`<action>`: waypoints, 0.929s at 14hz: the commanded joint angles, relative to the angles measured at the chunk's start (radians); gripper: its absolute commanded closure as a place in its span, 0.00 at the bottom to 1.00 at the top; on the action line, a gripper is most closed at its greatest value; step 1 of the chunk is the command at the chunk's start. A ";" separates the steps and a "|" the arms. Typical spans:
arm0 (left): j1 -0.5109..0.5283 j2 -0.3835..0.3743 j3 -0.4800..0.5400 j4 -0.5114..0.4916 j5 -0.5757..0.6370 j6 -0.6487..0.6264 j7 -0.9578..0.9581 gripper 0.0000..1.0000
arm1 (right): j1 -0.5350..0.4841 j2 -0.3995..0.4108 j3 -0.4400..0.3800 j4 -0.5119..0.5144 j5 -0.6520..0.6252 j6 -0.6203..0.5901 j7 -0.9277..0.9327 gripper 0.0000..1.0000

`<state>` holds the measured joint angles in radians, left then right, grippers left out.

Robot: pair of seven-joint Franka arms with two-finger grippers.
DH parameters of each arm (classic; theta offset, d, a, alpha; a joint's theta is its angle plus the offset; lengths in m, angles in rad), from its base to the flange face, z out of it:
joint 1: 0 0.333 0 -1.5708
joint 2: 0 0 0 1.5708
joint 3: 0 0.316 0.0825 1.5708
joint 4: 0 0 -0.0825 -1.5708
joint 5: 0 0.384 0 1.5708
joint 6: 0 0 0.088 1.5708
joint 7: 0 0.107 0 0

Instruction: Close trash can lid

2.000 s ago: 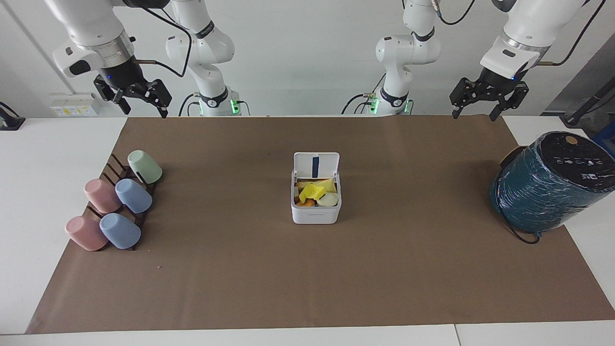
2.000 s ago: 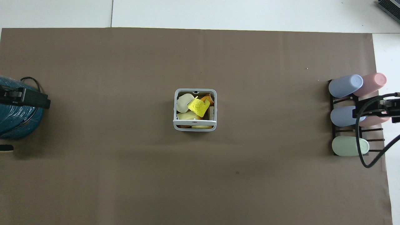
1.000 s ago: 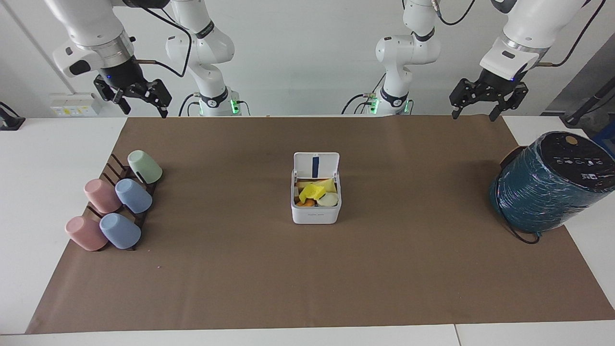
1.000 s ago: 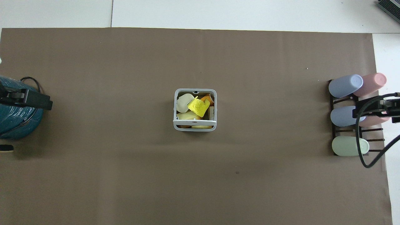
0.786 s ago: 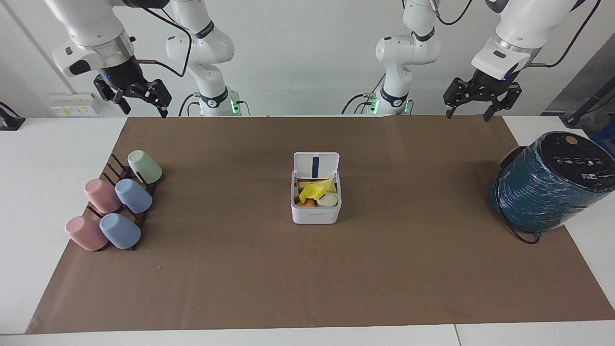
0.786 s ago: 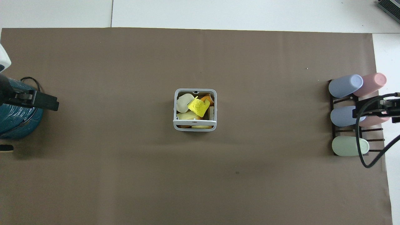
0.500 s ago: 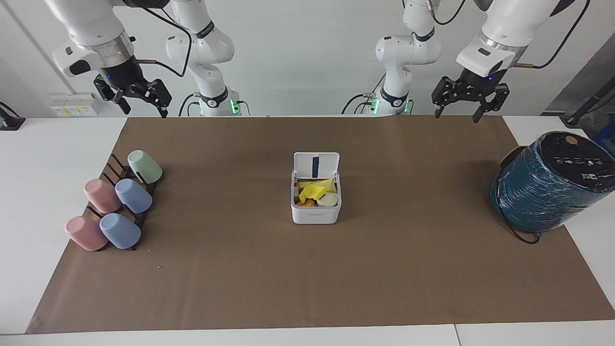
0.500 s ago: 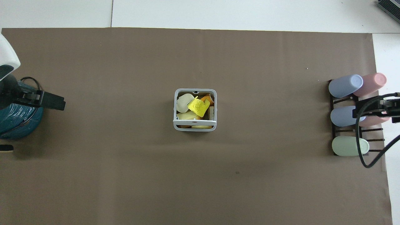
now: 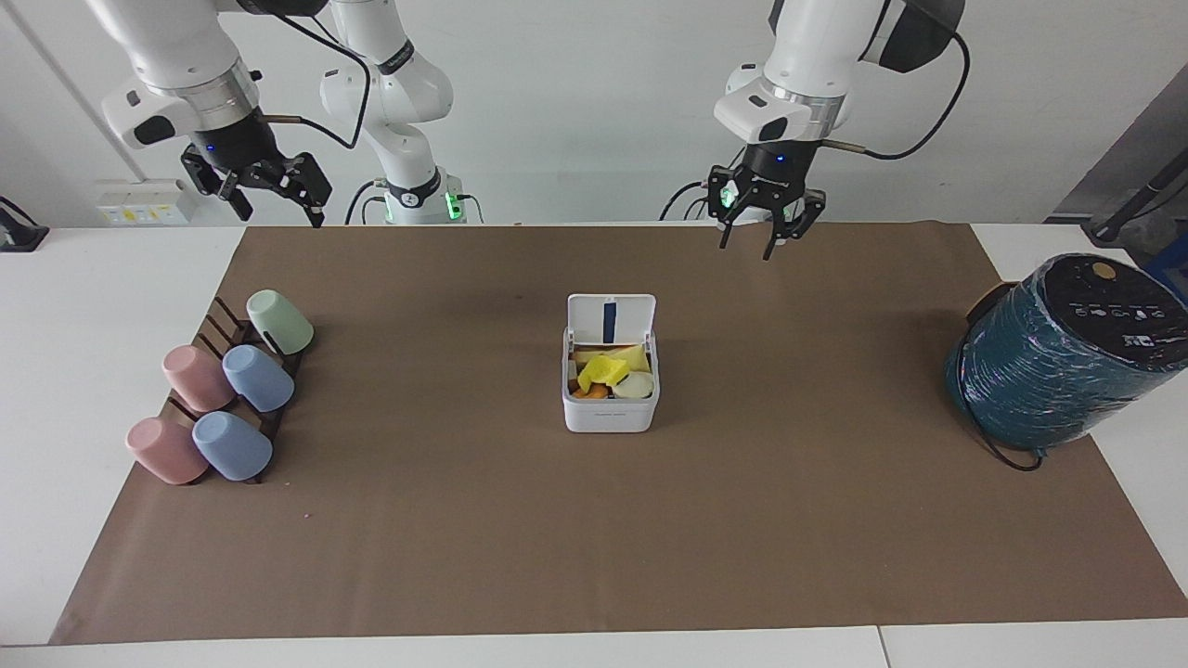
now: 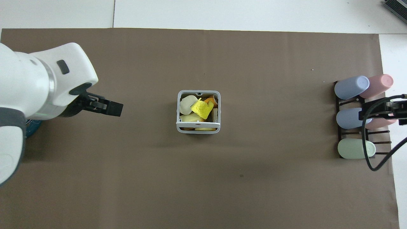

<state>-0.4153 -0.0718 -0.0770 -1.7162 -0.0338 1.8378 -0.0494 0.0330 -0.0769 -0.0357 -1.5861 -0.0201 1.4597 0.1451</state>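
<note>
from across the table, my left gripper (image 9: 754,243) has swung in from the end where the teal-wrapped cylinder (image 9: 1063,357) sits and now hangs high over the brown mat (image 9: 835,520), over the strip nearest my bases and toward the left arm's end from the trash can (image 9: 610,385). its fingers (image 9: 768,249) point down and stand apart, grasping nothing. that sweep tells me this arm is taking the job, though it is well apart from the lid (image 9: 612,320) and nothing has been pushed yet. my right gripper (image 9: 269,195) waits up high above the rack of cups (image 9: 223,399), fingers spread and empty, just as a moment ago.

the trash can sits mid-mat, a small white box. its lid stands upright on the edge nearer to me, dark blue stripe showing on the underside. yellow, orange and pale scraps fill it close to the rim.

from overhead, my left gripper (image 10: 109,108) now reaches well into the picture over bare mat, level with the trash can (image 10: 198,129) but not above it. the open lid shows only as a thin edge. my right gripper (image 10: 383,109) sits over the cup rack (image 10: 359,133). i judge the next move must bring the left fingers in against the lid's back to tip it away from me and down.
</note>
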 commanded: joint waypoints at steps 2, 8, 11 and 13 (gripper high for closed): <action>-0.111 0.015 0.017 -0.054 -0.006 0.090 -0.142 0.80 | -0.002 -0.023 0.000 -0.026 0.009 0.008 0.014 0.00; -0.236 0.101 0.019 -0.074 -0.006 0.139 -0.236 1.00 | -0.002 -0.024 0.000 -0.026 0.009 0.008 0.014 0.00; -0.257 0.127 0.019 -0.086 -0.006 0.146 -0.240 1.00 | -0.007 -0.024 0.000 -0.026 0.009 0.008 0.014 0.00; -0.249 0.141 0.019 -0.085 -0.006 0.158 -0.240 1.00 | -0.007 -0.023 0.000 -0.026 0.009 0.008 0.014 0.00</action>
<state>-0.6600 0.0718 -0.0747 -1.7825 -0.0342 1.9677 -0.2844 0.0324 -0.0769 -0.0374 -1.5861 -0.0201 1.4597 0.1452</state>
